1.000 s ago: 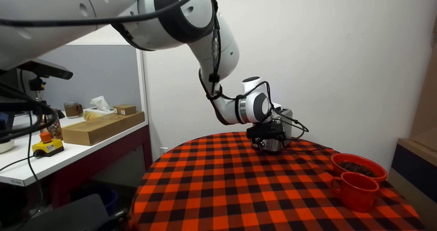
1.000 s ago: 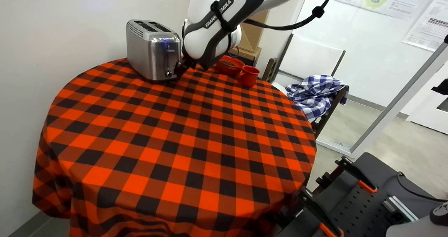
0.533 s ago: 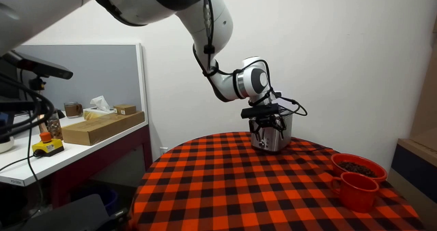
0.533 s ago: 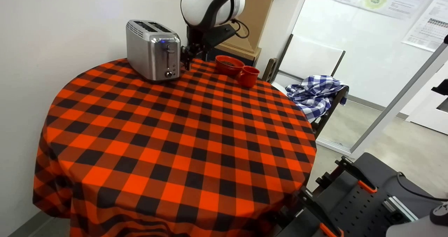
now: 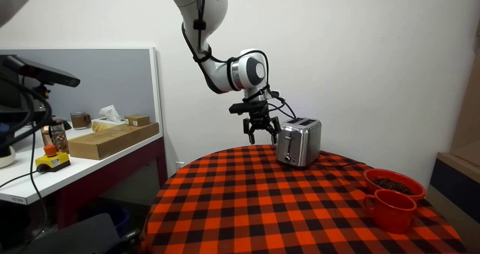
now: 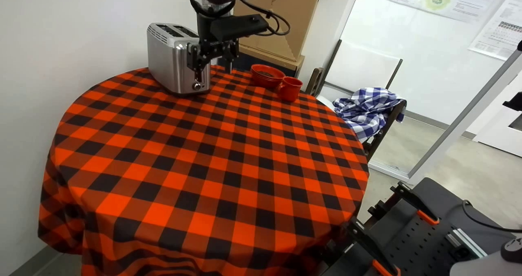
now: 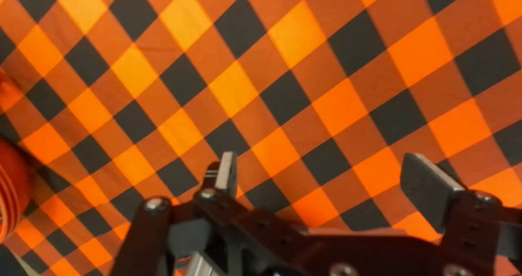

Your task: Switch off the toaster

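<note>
The silver toaster (image 5: 308, 143) stands upright on the checked tablecloth near the wall; it also shows in an exterior view (image 6: 163, 60). Its front end has a lever (image 5: 288, 137) high in its slot and a round knob (image 5: 287, 158) below. My gripper (image 5: 263, 139) hangs above the table beside the toaster's front, fingers down, apart from the knob. In an exterior view the gripper (image 6: 214, 71) covers part of the toaster's front and its lever. In the wrist view the gripper's fingers (image 7: 318, 166) are wide apart with only cloth between them. A metallic sliver at the bottom is unclear.
A red bowl (image 5: 417, 188) of brown pellets and a red cup (image 5: 395, 214) stand on the table (image 6: 195, 157). A wall is close behind the toaster. A white desk (image 5: 80, 171) with boxes stands beside the table. A chair with a blue checked cloth (image 6: 369, 109) is near the table.
My gripper has risen from low at the toaster's front and moved away to its side, uncovering the lever and knob in an exterior view. The toaster stays in place.
</note>
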